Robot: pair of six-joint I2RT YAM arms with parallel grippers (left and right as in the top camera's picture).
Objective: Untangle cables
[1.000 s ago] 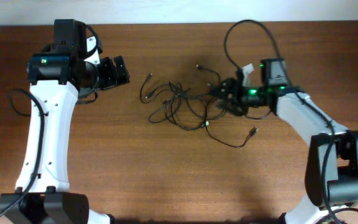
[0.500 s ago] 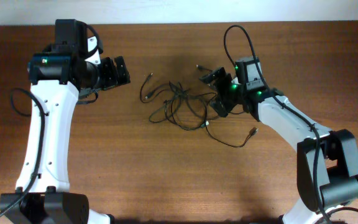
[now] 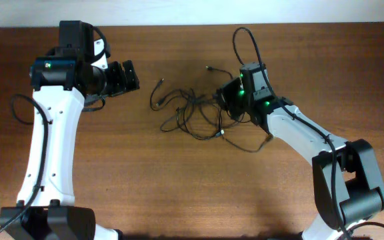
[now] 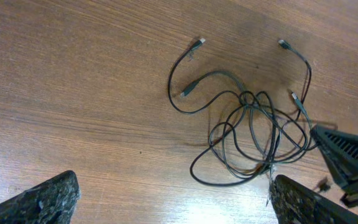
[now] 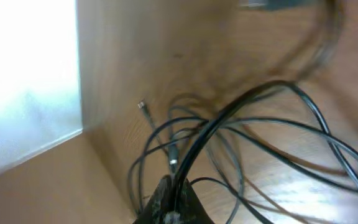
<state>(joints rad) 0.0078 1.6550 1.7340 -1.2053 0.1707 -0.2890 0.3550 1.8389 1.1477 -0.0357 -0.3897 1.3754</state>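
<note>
The cables (image 3: 192, 113) lie as a loose black tangle on the middle of the wooden table, with plug ends trailing off on every side. My right gripper (image 3: 227, 100) is at the tangle's right edge. In the right wrist view its fingertips (image 5: 171, 202) are pressed together with a black cable (image 5: 229, 118) running up from between them. My left gripper (image 3: 131, 77) hangs open to the left of the tangle, clear of it. From the left wrist the cables (image 4: 253, 124) lie ahead and to the right of my wide-open left gripper (image 4: 173, 199), and the right gripper (image 4: 347, 152) touches them.
One cable end with a plug (image 3: 271, 140) trails off to the lower right of the tangle, under my right arm. Another plug (image 3: 209, 68) lies toward the table's far edge. The thick arm cable (image 3: 242, 40) loops above the right wrist.
My right gripper has swung left into the tangle's right edge and closed from wide open onto a cable. The left arm has stayed still.
</note>
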